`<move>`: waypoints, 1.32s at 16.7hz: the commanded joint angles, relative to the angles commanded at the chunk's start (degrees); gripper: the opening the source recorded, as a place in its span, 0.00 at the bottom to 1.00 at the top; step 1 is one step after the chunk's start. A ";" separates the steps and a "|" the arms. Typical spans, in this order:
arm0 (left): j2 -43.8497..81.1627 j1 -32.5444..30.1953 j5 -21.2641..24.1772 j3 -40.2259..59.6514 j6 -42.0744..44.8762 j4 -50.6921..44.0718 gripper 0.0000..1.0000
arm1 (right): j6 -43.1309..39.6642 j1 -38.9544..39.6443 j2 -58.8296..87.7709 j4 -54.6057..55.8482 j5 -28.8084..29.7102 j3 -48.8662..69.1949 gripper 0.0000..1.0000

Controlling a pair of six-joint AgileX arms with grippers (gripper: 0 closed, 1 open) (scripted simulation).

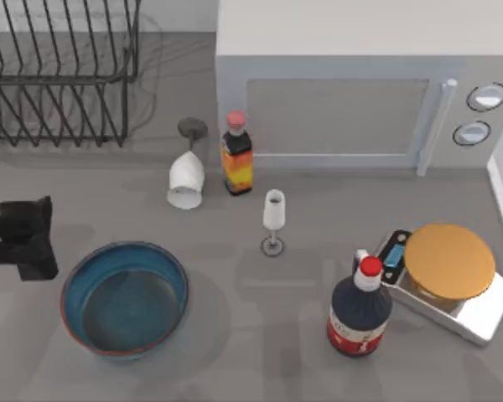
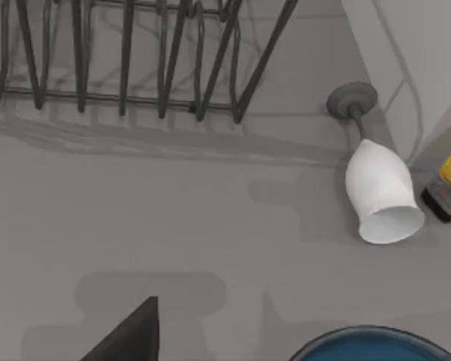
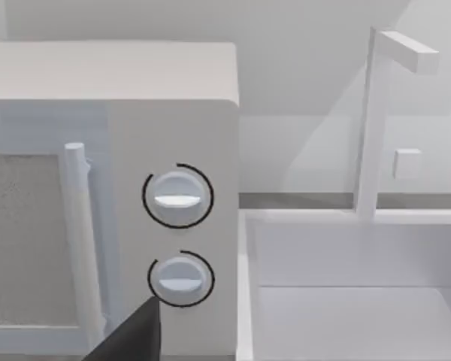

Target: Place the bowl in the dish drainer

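Bowl [image 1: 125, 299] sits untouched on the table just right of my left gripper [image 1: 25, 239], whose finger state I cannot tell, so a shallow rim pinch could slip, or the carry toward the rack [image 1: 59, 71] could clip the overturned glass [image 1: 186, 178].

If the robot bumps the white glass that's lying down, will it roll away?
Probably a little. The overturned wine glass lies on its rounded side on the table, so a nudge could roll it. Its bowl is wider than its foot, so it would likely curve round, not go straight. The thin stem looks breakable.
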 joint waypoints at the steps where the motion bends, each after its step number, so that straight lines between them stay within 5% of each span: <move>1: 5.90 -1.98 -0.04 4.27 -1.90 -3.72 1.00 | 0.00 0.00 0.00 0.00 0.00 0.00 1.00; 12: 60.71 -21.76 0.07 45.86 -20.62 -39.73 1.00 | 0.00 0.00 0.00 0.00 0.00 0.00 1.00; 22: 69.70 -25.11 0.16 53.77 -23.99 -45.68 1.00 | 0.00 0.00 0.00 0.00 0.00 0.00 1.00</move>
